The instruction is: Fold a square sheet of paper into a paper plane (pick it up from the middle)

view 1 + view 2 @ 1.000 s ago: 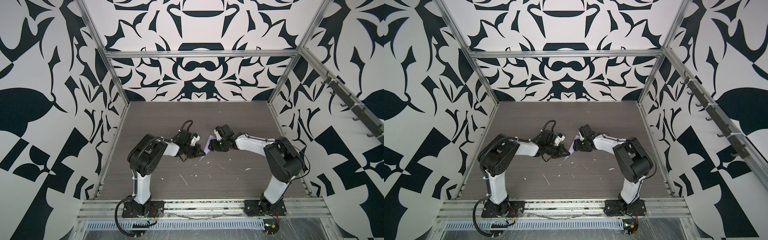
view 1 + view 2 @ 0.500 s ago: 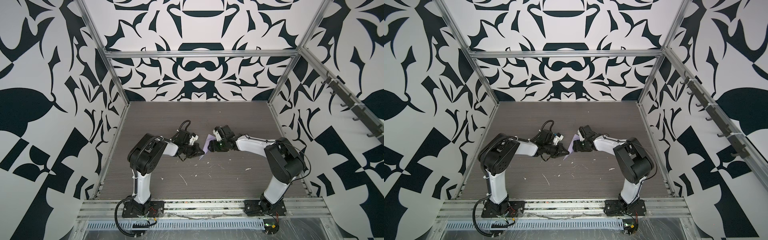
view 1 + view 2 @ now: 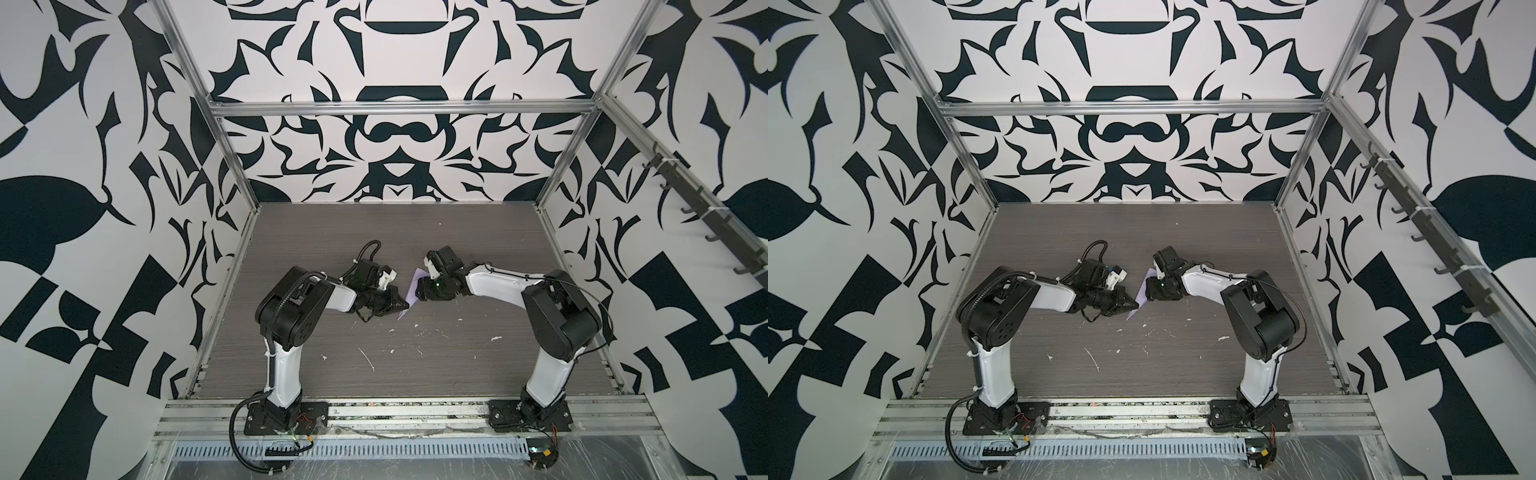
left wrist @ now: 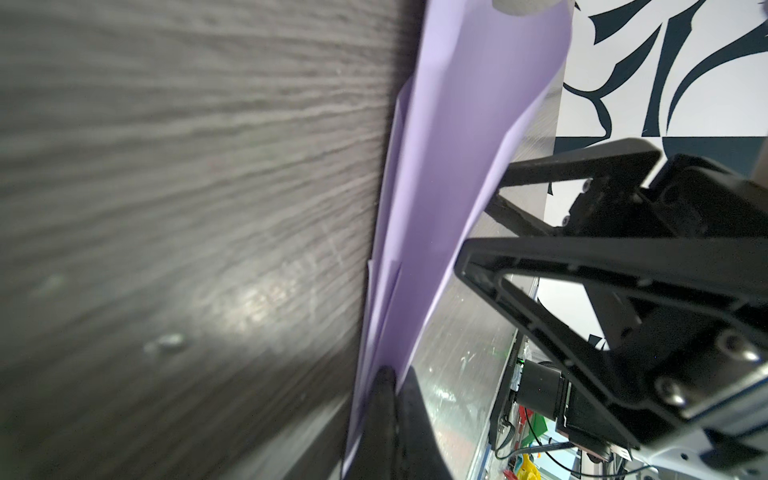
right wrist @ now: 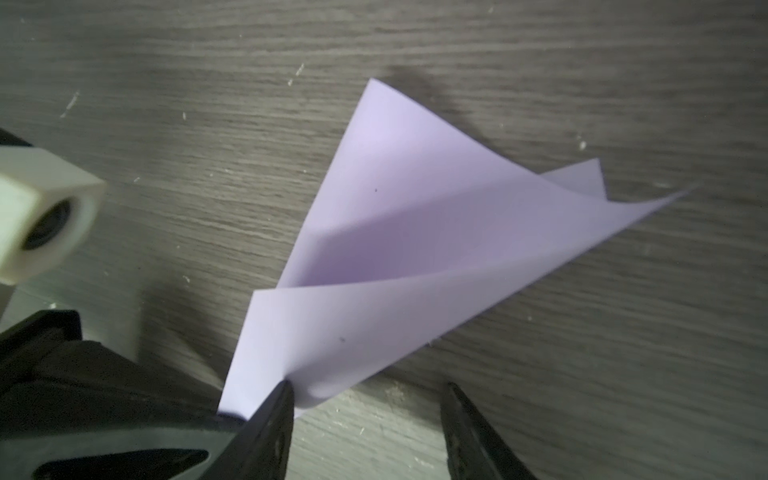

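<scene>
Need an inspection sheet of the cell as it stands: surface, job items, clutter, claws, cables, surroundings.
Surface: grey wood-grain table.
Job's things: lilac paper, folded into layers, flaps fanned open.
Clutter: white flecks scattered on the near half.
Claws: left claw shut on the paper's narrow end; right claw open, one finger at the paper's edge.
Cables: black cable looped over left wrist; second cable coiled at left base.
Surroundings: patterned walls, aluminium frame, hook rail on the right wall.

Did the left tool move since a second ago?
No, not noticeably. The left tool, pinching the purple paper, sits just as far behind the long white fleck as before.
</scene>
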You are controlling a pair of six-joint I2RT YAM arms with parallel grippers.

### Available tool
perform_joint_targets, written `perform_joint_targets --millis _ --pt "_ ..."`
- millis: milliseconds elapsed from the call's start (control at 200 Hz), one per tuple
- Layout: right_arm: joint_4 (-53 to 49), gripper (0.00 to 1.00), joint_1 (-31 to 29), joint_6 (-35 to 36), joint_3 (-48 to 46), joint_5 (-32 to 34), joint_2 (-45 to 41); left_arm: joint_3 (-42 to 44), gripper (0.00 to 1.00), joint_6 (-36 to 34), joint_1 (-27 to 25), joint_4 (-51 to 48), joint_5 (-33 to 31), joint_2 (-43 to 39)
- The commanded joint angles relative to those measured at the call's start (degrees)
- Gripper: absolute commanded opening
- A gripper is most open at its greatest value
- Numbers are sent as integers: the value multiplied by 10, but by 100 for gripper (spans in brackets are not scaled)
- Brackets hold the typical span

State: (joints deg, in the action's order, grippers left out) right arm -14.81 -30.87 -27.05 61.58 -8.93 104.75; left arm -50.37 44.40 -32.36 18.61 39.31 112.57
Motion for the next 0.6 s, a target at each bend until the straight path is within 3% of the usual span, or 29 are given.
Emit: perform_joint_targets --millis 0,340,595 --pt "-83 61 -4 -10 -11 43 44 7 0 3 3 -32 -29 23" --pt "-132 62 -20 -19 16 90 83 6 0 4 4 -41 -37 21" --pt "-149 63 -29 -33 26 107 104 3 12 1 4 -44 -39 1"
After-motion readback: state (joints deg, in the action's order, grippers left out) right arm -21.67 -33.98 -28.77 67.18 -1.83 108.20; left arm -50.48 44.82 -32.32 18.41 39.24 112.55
